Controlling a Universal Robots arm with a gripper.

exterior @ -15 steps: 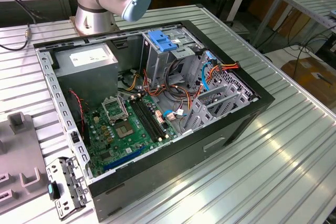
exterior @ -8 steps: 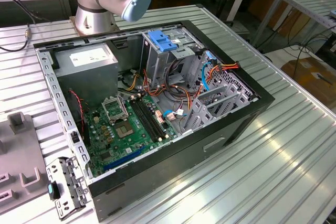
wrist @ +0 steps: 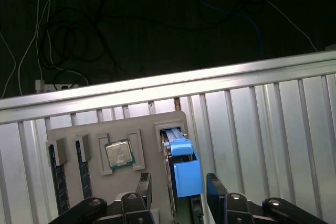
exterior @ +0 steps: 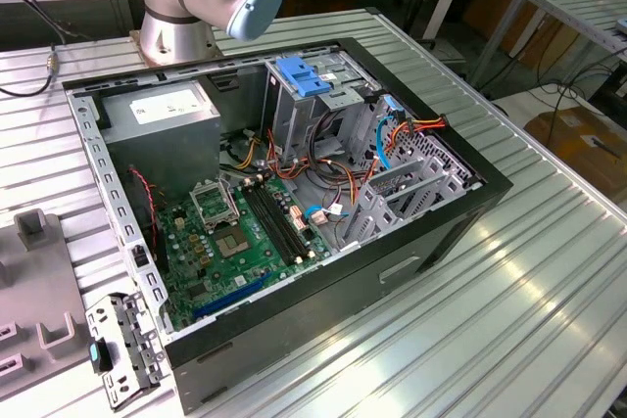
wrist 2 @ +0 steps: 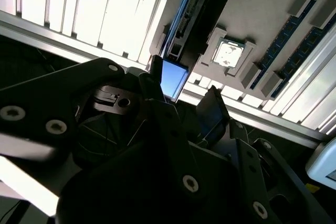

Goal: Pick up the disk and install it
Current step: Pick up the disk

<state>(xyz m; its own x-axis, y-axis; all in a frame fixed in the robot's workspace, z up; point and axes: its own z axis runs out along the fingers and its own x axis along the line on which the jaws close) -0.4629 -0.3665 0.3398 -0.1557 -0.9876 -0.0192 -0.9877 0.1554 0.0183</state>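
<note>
The disk [wrist: 186, 174] stands on edge in a slot of a grey holder tray [wrist: 121, 129], with its bright blue carrier handle uppermost. My gripper [wrist: 180, 192] is open and straddles that handle, one finger on each side, with a wider gap on one side than on the other. In the second wrist view the blue handle of the disk [wrist 2: 173, 80] lies between the dark fingers [wrist 2: 212, 111] of the gripper [wrist 2: 181, 98], and the rest of the disk runs away along the tray. The open computer case [exterior: 323, 193] lies on the table in the exterior view.
The tray also holds a processor chip [wrist: 119, 153] and two memory sticks [wrist: 58, 182]. Beyond the table's ribbed edge [wrist: 168, 85] is dark floor with cables. Inside the case are a silver cage with a blue latch [exterior: 299, 80], a labelled grey box [exterior: 162, 110] and a green mainboard [exterior: 235, 242].
</note>
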